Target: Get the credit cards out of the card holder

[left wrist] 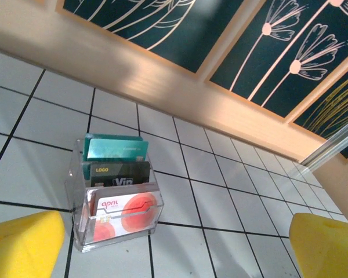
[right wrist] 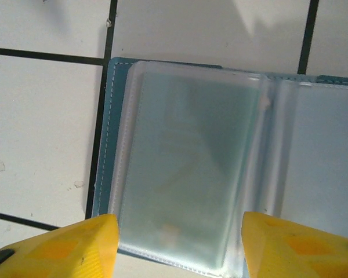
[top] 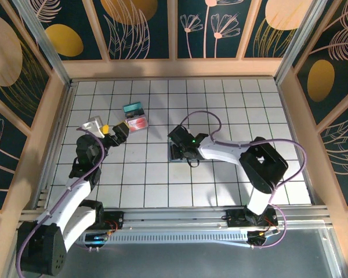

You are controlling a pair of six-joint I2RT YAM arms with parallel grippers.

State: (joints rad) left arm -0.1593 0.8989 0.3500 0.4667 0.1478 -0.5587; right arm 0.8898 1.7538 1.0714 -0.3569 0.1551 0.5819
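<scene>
Right jaws straddle the open card holder.

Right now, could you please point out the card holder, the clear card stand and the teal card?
card holder (right wrist: 185,156), right wrist view, on its clear sleeve.
clear card stand (left wrist: 76,194), left wrist view, on its left wall.
teal card (left wrist: 115,149), left wrist view, on its face.

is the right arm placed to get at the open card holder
Probably yes: the right gripper hangs directly over the card holder with its jaws apart, and nothing lies between them.
</scene>
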